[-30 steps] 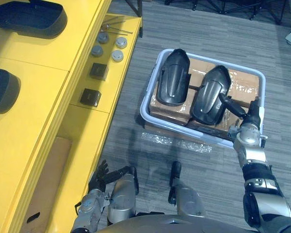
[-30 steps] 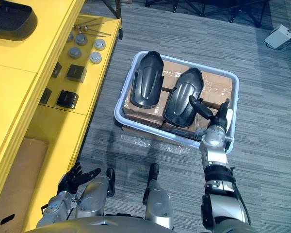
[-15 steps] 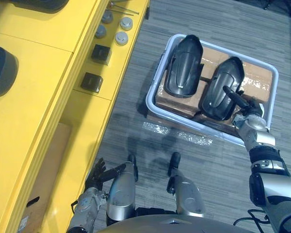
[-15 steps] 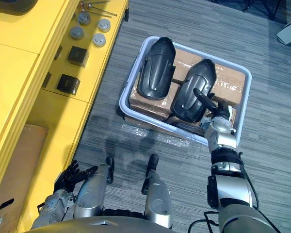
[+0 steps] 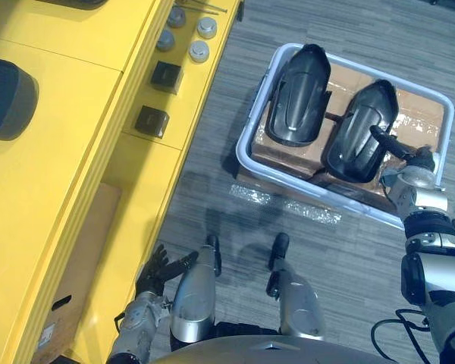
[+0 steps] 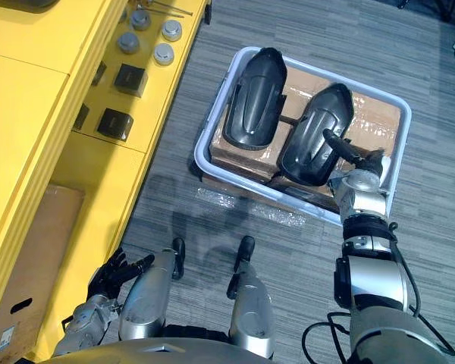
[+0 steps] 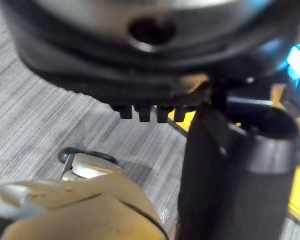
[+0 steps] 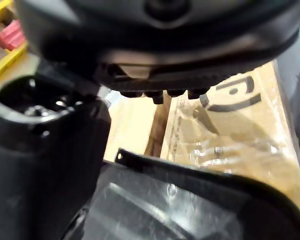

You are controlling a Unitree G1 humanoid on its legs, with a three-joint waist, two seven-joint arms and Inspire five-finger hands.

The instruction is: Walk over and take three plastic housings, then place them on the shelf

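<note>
Bin [image 5: 255, 114] on the grey floor [image 5: 212, 174] holds cardboard boxes [image 5: 417, 121], and two black housings lie side by side on them, both lengthwise with their tapered ends pointing away from the robot. The left housing [image 5: 299, 95] lies by itself, near the bin's left wall. The right housing [image 5: 360, 129] is just beside it, and the right robot hand [image 5: 418, 158] is at its near right edge. That hand is open: its thumb [image 5: 387, 142] is stretched over the middle of the housing's right side and nothing is clasped. In the right wrist view the housing's dark rim [image 8: 190, 175] runs just past the hand, with the taped cardboard behind it.

A third housing [image 5: 7, 98] sits on the upper level of the yellow shelf [image 5: 83, 152], well apart from the bin. On the shelf's lower ledge, the side facing the bin, are round silver caps [image 5: 199, 51] and four small black blocks [image 5: 167, 76], spaced along the ledge. A flat brown carton [image 5: 87, 243] lies lower down in the shelf. A strip of clear wrap [image 5: 288, 206] lies on the floor just in front of the bin.

The left robot hand [image 5: 153, 271] hangs low by the shelf's foot, fingers spread and holding nothing.
</note>
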